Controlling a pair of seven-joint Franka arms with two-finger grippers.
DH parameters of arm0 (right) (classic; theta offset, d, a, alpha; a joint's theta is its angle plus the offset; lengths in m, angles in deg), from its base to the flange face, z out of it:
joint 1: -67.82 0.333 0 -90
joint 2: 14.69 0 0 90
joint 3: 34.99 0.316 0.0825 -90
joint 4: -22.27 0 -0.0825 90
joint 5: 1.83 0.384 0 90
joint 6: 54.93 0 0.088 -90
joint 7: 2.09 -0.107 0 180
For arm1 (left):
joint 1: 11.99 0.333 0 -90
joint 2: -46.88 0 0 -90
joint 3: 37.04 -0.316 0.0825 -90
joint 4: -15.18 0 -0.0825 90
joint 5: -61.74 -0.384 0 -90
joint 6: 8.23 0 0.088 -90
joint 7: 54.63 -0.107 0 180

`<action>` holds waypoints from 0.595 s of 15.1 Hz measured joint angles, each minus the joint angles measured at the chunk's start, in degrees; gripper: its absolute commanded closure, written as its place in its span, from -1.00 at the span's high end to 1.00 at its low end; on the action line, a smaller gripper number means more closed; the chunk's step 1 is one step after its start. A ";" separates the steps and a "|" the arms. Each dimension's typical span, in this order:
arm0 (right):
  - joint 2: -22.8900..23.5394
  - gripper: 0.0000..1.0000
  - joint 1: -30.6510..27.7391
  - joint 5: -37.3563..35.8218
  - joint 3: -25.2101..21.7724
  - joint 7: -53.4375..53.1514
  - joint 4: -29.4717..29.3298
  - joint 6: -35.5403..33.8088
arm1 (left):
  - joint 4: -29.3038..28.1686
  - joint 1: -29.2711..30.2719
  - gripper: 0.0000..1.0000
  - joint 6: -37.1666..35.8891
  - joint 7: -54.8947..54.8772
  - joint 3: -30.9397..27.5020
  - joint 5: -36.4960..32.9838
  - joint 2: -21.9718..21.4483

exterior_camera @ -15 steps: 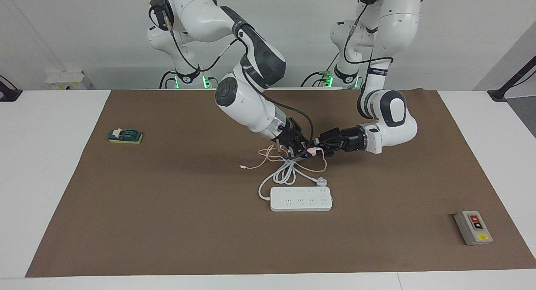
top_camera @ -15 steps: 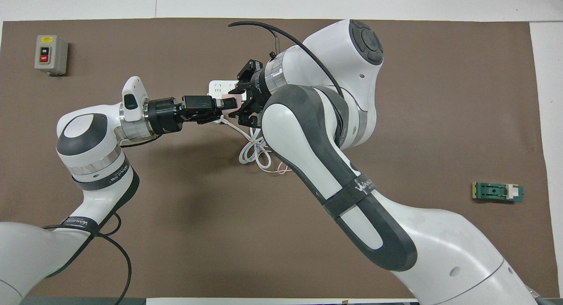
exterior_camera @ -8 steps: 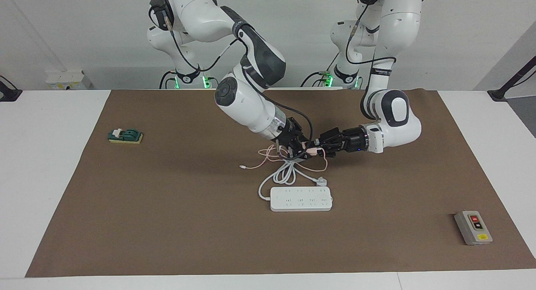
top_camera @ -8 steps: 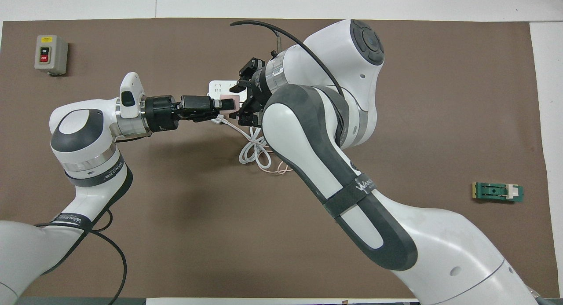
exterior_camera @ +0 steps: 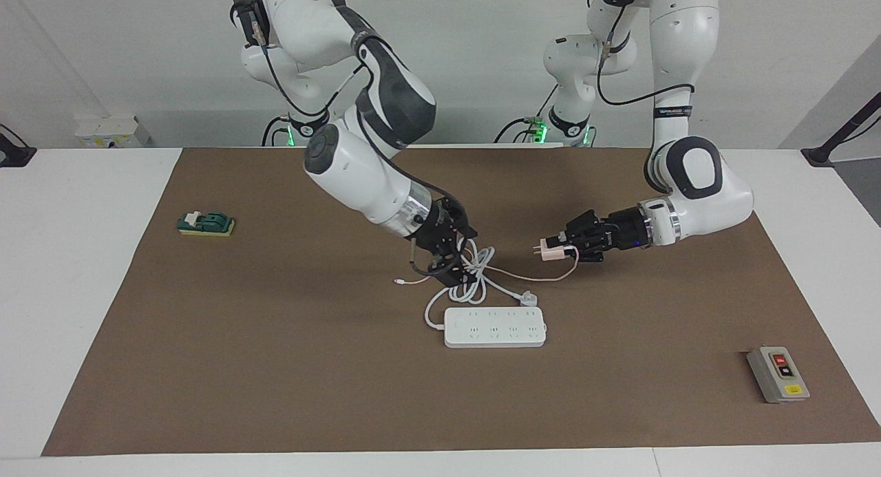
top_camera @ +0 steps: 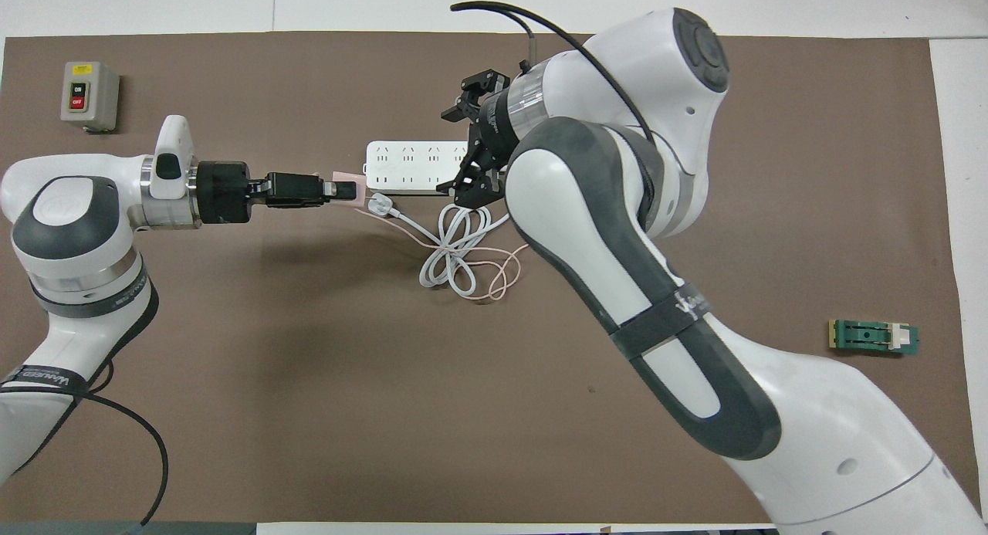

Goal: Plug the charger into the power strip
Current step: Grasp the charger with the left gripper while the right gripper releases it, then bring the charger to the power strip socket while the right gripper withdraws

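Brown-matted desk: left gripper (exterior_camera: 566, 250) jaws clamp charger (exterior_camera: 550, 252), prongs horizontal, frame centre; power strip (exterior_camera: 495, 327) lies lower-centre, sockets up. Right gripper (exterior_camera: 451, 260) jaws open over cords.

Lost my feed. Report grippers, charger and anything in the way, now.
Left gripper shut on charger, held above the mat. Right gripper open over the coiled cord. Power strip flat, sockets up. White plug lies beside it.
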 measured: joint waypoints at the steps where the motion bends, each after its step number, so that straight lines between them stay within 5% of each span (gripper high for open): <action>1: -0.83 1.00 -1.86 -0.14 -0.02 1.94 -0.06 -1.92 | 0.21 0.05 -1.00 0.84 1.27 0.02 -3.81 -0.46; 9: -5.38 1.00 -14.80 -10.51 -0.10 29.90 -0.26 -18.48 | 5.64 -7.56 -1.00 13.11 5.12 0.87 -37.91 -0.33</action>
